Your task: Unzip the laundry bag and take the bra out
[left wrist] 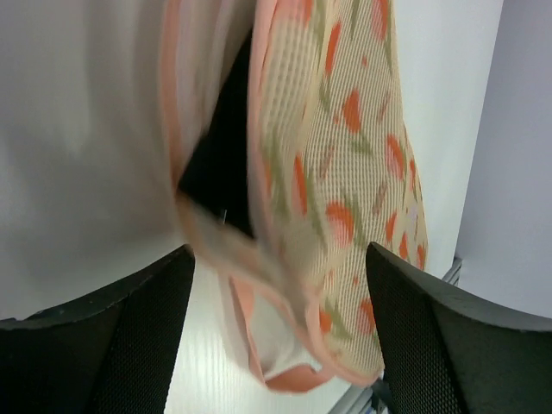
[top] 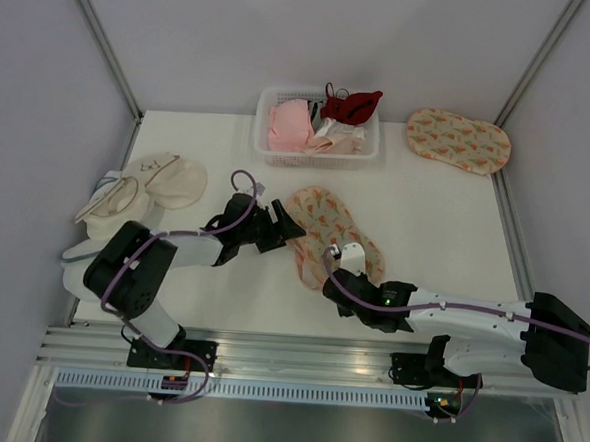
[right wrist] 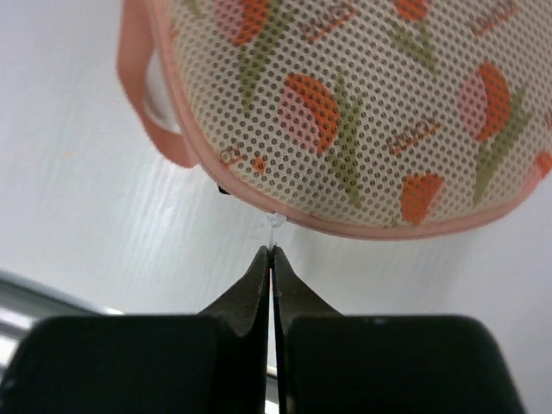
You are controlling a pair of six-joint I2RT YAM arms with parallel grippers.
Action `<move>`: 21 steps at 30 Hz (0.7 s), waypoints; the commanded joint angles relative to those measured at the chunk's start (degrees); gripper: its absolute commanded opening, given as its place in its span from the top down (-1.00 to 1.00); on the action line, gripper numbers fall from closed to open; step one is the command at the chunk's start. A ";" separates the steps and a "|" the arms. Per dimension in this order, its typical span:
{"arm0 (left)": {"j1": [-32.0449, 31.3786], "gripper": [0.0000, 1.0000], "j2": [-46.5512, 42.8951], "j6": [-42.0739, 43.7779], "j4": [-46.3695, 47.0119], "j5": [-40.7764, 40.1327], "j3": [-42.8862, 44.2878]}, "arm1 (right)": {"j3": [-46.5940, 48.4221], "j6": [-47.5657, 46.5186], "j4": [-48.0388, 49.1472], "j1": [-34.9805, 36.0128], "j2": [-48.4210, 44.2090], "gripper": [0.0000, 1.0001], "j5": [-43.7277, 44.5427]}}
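Near the tabletop's [top: 454,241] front edge, the right gripper [right wrist: 272,253] pinches together on a white zip tab [right wrist: 274,226] at the pink-bound rim of the laundry bag [top: 325,218] — dotted mesh, orange tulip print, tiny lettering too blurred to read. The left gripper [left wrist: 280,259] stands apart astride the bag's parted edge, where the black bra [left wrist: 220,147] shows inside. Farther back, a white slatted basket [top: 264,129] holds soft garments.

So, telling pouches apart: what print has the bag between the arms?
Laundry bag: orange-pink tulips on beige mesh; right wrist view.
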 commanded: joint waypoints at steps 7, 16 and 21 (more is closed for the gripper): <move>-4.77 -0.70 -28.35 -9.60 -4.24 -5.89 -19.28 | -1.78 -10.17 21.36 -0.55 -2.88 0.99 -25.02; -14.18 -0.60 -29.44 -16.92 1.20 -5.54 -21.76 | 0.51 -12.02 24.27 -1.34 1.70 0.99 -28.37; -17.17 -0.12 -24.07 -19.12 6.30 -6.34 -21.57 | -0.10 -11.76 26.65 -1.69 1.09 0.99 -29.52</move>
